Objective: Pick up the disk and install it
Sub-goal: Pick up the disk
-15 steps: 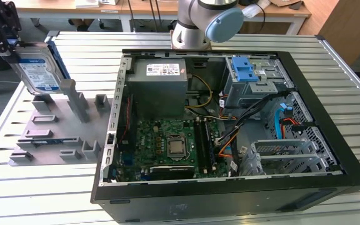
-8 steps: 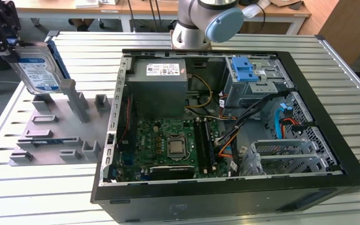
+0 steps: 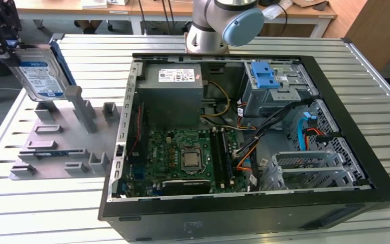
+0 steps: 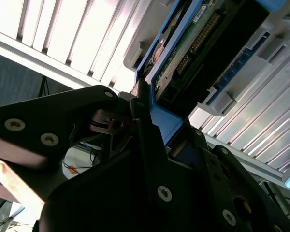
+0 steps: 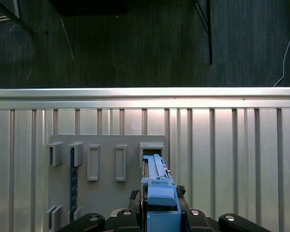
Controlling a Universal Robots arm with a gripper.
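The gripper (image 3: pixel 6 50) is at the far end of the exterior view's left, above the table (image 3: pixel 46 213). Its fingers (image 4: pixel 145 145) are closed on the disk (image 3: pixel 40 76), clamping the blue frame along one edge. The disk hangs on edge with its white-and-blue label toward the exterior camera, slightly tilted. Its lower end is just over the upright posts at the far side of the grey holder block (image 3: pixel 53 147). Whether it touches those posts cannot be told. In the second wrist view the disk's underside (image 4: pixel 193 46) shows a green circuit board and a connector row, with the blue frame running down between the dark fingers. In the first wrist view the disk's blue edge (image 5: pixel 157 186) lines up with a slot in the holder block (image 5: pixel 106 198), and a thin blue strip (image 5: pixel 73 179) stands in another slot. The open computer case (image 3: pixel 249 223) lies on the table to the exterior view's right of the holder block, well apart from the disk. Inside it are a grey power box (image 3: pixel 171 86) at the far side, a circuit board (image 3: pixel 181 157) nearer, a light-blue latch (image 3: pixel 264 76) and a metal drive cage (image 3: pixel 317 168). The arm's base (image 3: pixel 212 30) stands beyond the case.
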